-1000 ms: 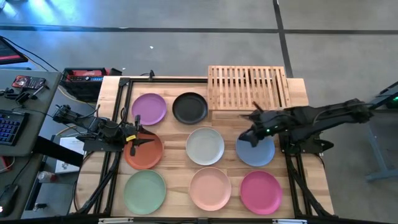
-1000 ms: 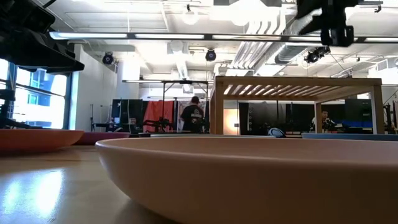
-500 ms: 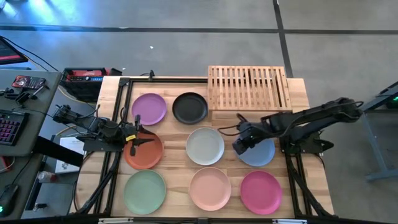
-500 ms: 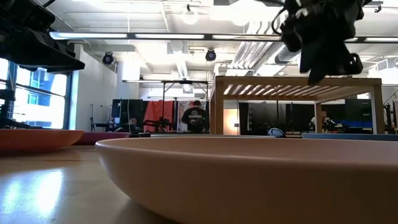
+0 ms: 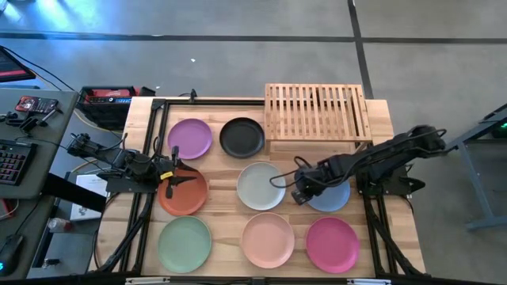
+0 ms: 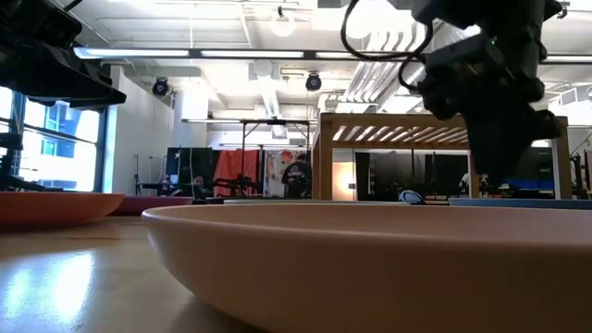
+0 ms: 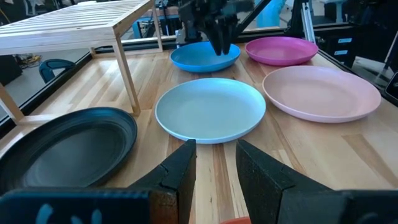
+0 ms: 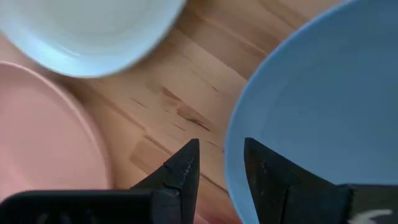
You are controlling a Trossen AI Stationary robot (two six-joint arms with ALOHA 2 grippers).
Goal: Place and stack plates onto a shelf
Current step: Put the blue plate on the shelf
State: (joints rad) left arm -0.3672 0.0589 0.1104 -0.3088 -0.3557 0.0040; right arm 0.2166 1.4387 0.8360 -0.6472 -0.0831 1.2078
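The right gripper (image 5: 299, 192) now sits right of centre in the high view, low over the left rim of the blue plate (image 5: 331, 195), its two fingers parted and straddling that rim: in the right wrist view one finger hangs over bare wood and the other over the blue surface, nothing pinched between them. A second ago this gripper was higher in the frame, above the plate's upper edge near the shelf (image 5: 317, 112); half a second ago it had swung left, and it has since dropped to the rim, filling the upper right of the low view. That reads as the approach to a first grasp being nearly finished, with only the closing of the fingers on the rim left before a lift.

The left gripper (image 5: 188, 179) waits at centre left of the high view over the rust-orange plate (image 5: 181, 195), fingers apart and empty, unmoved over the last second.

The shelf, at upper centre of the high view, carries no plate. All eight plates lie on the tabletop (image 5: 380, 127): purple plate (image 5: 190, 138) and black plate (image 5: 242, 137) in the upper row, off-white plate (image 5: 261, 185) in the middle, mint green plate (image 5: 184, 243), peach-pink plate (image 5: 268, 239) and magenta plate (image 5: 332, 244) along the bottom. The stacking has not begun
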